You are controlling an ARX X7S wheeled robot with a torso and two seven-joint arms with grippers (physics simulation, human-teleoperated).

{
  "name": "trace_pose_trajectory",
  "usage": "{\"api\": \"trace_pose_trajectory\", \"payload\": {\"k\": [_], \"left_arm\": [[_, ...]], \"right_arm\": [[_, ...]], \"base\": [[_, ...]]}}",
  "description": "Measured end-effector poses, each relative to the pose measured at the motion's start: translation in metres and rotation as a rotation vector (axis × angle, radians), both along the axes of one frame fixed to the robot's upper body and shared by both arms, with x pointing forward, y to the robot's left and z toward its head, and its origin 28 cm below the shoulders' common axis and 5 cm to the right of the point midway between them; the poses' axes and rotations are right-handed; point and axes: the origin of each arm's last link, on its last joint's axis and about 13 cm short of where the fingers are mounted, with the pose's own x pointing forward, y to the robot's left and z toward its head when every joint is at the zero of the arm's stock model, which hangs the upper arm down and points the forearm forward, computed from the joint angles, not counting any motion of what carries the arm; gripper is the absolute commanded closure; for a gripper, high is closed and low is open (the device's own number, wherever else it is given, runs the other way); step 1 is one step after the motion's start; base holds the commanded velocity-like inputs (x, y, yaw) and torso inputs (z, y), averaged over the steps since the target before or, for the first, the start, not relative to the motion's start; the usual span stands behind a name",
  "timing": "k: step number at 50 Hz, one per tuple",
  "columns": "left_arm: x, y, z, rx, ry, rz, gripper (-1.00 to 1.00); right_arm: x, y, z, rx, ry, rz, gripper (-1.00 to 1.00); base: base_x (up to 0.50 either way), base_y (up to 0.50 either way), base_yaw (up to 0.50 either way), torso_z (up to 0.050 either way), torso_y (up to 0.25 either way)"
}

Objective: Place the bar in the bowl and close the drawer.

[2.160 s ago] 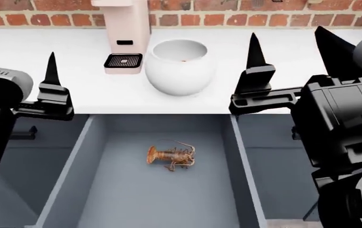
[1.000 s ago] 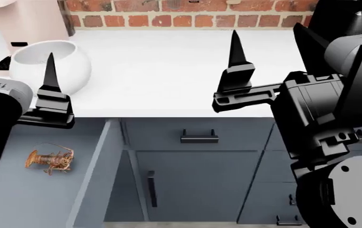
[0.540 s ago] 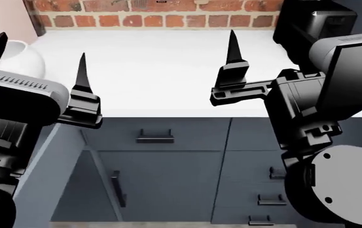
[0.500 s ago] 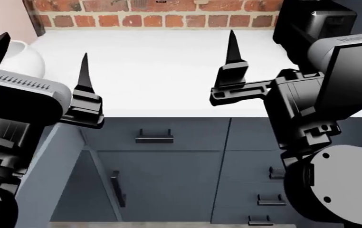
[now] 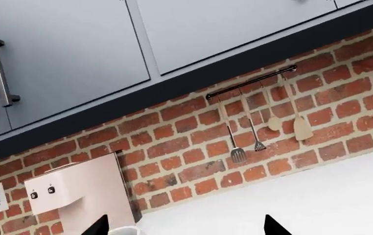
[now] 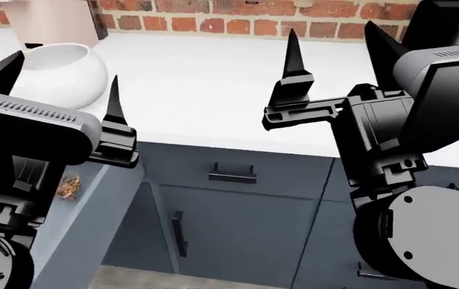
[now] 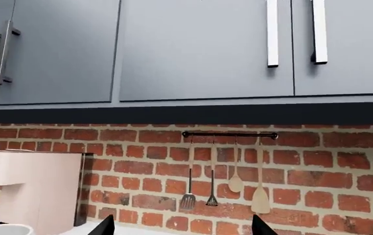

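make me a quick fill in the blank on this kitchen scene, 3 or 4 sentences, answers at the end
1. The white bowl stands on the countertop beside the pale ____ coffee machine.
2. The wall behind the counter is made of red ____.
3. The drawer under the left gripper is ____, not shut.
4. Utensils hang from a black ____ on the wall.

Missing words: pink; brick; open; rail
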Motion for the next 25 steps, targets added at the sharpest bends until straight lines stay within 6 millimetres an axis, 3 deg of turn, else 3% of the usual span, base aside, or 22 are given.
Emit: {"api": "trace_pose_trajectory", "payload": {"k": [25], "left_arm": [[-0.0034,0.0027,-0.0001,0.006,-0.002,0.018,-1.0]], "right_arm": [[0.0015,0.004,0.0047,-0.011,-0.018,0.033,-1.0]], "base": [[0.04,0.01,0.5,0.0,0.0]]}}
